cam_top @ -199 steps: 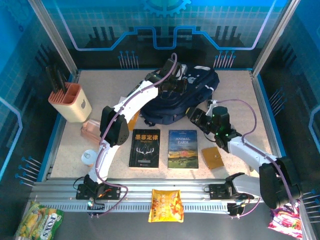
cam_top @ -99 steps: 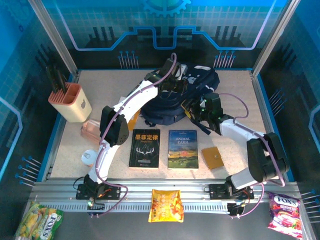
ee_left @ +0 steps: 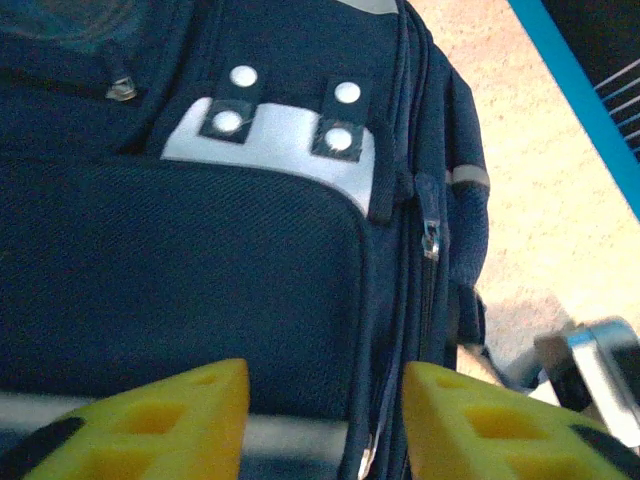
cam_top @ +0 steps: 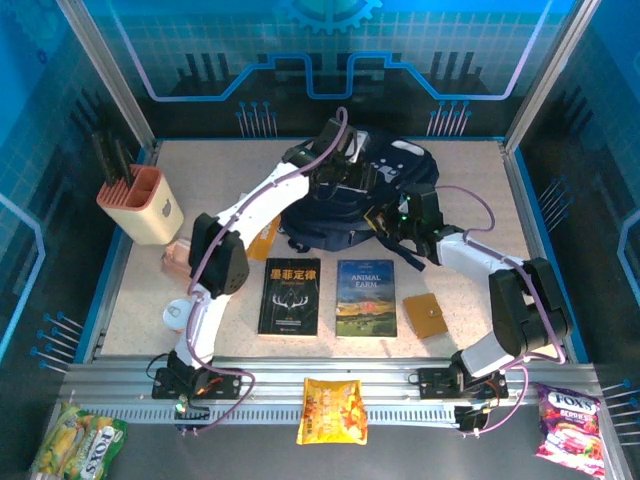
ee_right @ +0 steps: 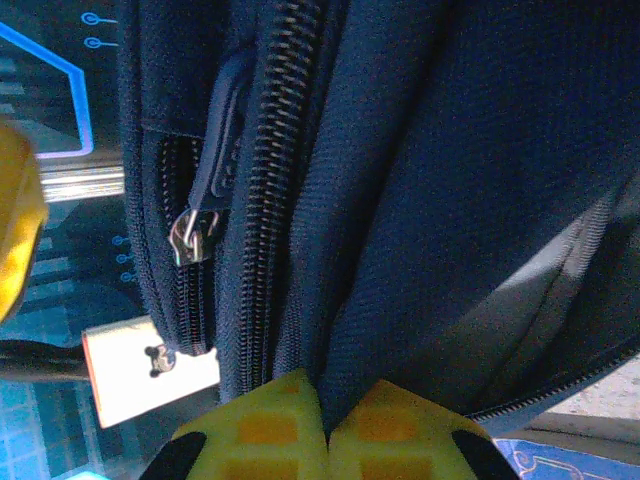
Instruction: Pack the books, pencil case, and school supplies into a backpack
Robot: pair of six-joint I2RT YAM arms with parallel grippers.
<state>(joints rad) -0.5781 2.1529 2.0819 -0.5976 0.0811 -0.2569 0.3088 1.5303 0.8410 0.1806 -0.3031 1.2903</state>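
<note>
Matt woven cloth backpack (ee_left: pixel 200 260), shiny metal zip pull (ee_right: pixel 188 238), glossy paper book covers (cam_top: pixel 366 297), rough speckled table (cam_top: pixel 480 180), ribbed metal rail (cam_top: pixel 260 388), glossy plastic snack bag (cam_top: pixel 335 410).

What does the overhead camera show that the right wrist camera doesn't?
From overhead: two books lying in front of the bag, the black one and Animal Farm, plus a tan square piece and a peach holder. From the right wrist: close-up zipper teeth and a metal zipper pull. In both: the navy backpack and the right gripper, closed against its fabric.
</note>
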